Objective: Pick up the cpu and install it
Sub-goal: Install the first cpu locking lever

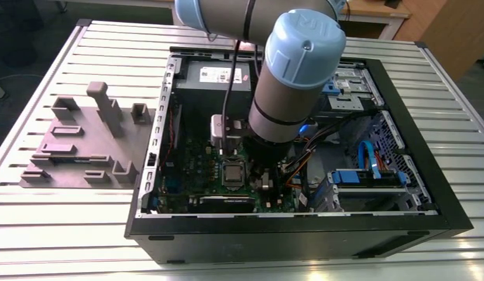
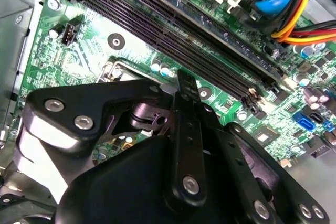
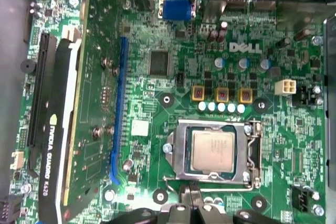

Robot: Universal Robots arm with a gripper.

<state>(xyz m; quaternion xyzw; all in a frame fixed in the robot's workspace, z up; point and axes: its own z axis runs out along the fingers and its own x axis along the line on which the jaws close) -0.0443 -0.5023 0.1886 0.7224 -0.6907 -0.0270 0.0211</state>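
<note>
CPU (image 3: 212, 150): lies flat in the motherboard socket, silvery top up, inside the metal socket frame (image 3: 181, 153). In the exterior view it shows as a small grey square (image 1: 232, 174) near the middle of the green motherboard (image 1: 199, 167).

End effector (image 3: 191, 198): hovers just beside the socket's edge, over the board, not touching the chip. Nothing is seen held. It is pressed together.

Around it:
- The black memory slots (image 2: 173, 30) run past the tip in the second wrist view.
- The arm (image 1: 292, 76) reaches down into the open computer case (image 1: 304, 243).
- A purple-grey tray (image 1: 78, 146) sits on the slatted worktop (image 1: 62, 234), on the exterior view's left of the case.
</note>
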